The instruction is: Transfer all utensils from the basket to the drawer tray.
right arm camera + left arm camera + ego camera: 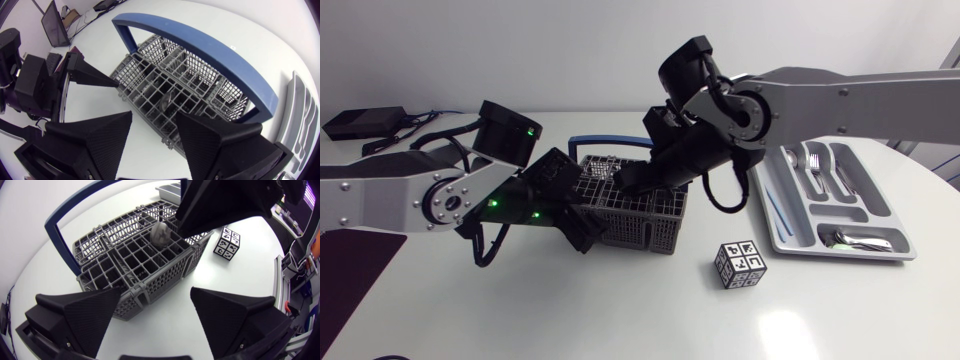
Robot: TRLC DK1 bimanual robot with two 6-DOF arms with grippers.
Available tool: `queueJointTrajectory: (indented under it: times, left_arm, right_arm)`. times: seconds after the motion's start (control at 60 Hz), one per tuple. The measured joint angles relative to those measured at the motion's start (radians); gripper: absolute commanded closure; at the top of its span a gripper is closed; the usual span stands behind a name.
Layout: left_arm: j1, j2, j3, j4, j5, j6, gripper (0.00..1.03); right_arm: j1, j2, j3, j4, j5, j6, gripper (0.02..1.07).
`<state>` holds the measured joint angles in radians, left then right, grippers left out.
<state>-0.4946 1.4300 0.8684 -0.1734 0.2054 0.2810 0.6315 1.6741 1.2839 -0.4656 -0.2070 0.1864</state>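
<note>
Basket [640, 225] mid-counter, 1 spoon [160, 232] visible inside. Right gripper [153, 116] open, fingers spread above that spoon. Left gripper [156, 295] open, straddling a basket corner. Drawer tray [790, 225] near the right edge, holding cutlery.

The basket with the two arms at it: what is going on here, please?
The right arm's tool hangs open over the grey basket, above a spoon inside it. The left arm's tool is open at the basket's end, holding nothing. The drawer tray already holds several utensils.
</note>
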Motion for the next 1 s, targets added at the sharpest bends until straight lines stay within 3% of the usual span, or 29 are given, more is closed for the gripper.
queueJointTrajectory:
  times: [0.167,0.2,0.433,0.583,1.0]
  left_arm:
    - [0.002,0.000,-0.003,0.004,0.008,0.000,0.06]
    - [0.004,0.000,-0.006,0.008,0.008,0.000,0.06]
    - [0.008,-0.016,-0.023,0.011,0.022,0.000,0.06]
    - [0.008,-0.018,-0.030,0.019,0.022,0.000,0.06]
    - [0.007,-0.018,-0.039,0.027,0.023,0.000,0.06]
  right_arm:
    - [0.016,0.047,0.006,0.053,0.059,0.038,0.49]
    - [0.018,0.057,0.009,0.060,0.066,0.047,0.54]
    - [0.032,0.094,0.014,0.116,0.085,0.084,0.66]
    - [0.034,0.095,0.014,0.141,0.097,0.102,0.83]
    - [0.032,0.095,0.014,0.126,0.127,0.102,0.93]
